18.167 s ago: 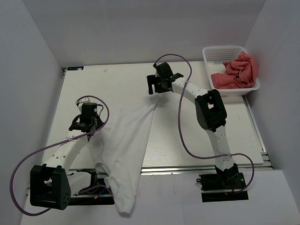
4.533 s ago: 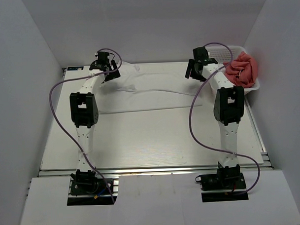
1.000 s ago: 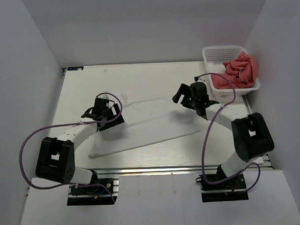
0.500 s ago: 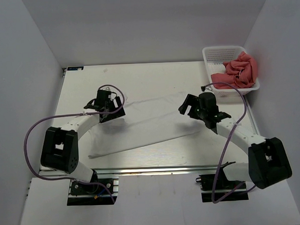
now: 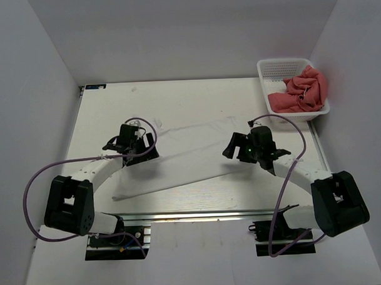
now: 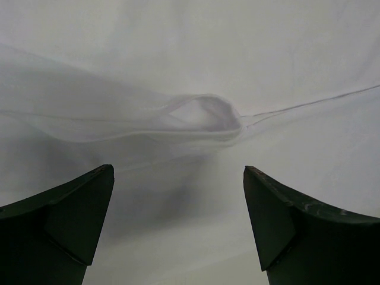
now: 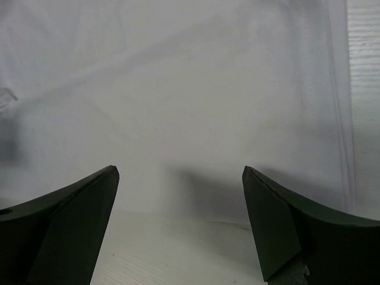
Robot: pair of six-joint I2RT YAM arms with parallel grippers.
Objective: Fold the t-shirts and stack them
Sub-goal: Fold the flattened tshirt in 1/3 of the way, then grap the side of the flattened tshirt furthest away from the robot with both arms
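- Across the middle of the worktop (image 5: 108, 105), the white t-shirt (image 5: 185, 156) lies spread in a slanted band, running from the near-left side up towards the far-right corner.
- The left fingers (image 6: 62, 217) are apart with nothing between them, hovering over a small puckered loop (image 6: 205, 116) of cloth.
- The right fingers (image 7: 65, 217) are spread wide and empty too, just above the shirt's edge where bare worktop shows.
- We reckon this fabric is thin, light and floppy, so it'll sag and wrinkle if lifted from one spot. Better to pinch the stitched hem (image 7: 341, 101) or the corners, both sides together.
- The pink shirt (image 5: 304, 91) sits bunched in the basket (image 5: 281, 64) at the far-right corner.
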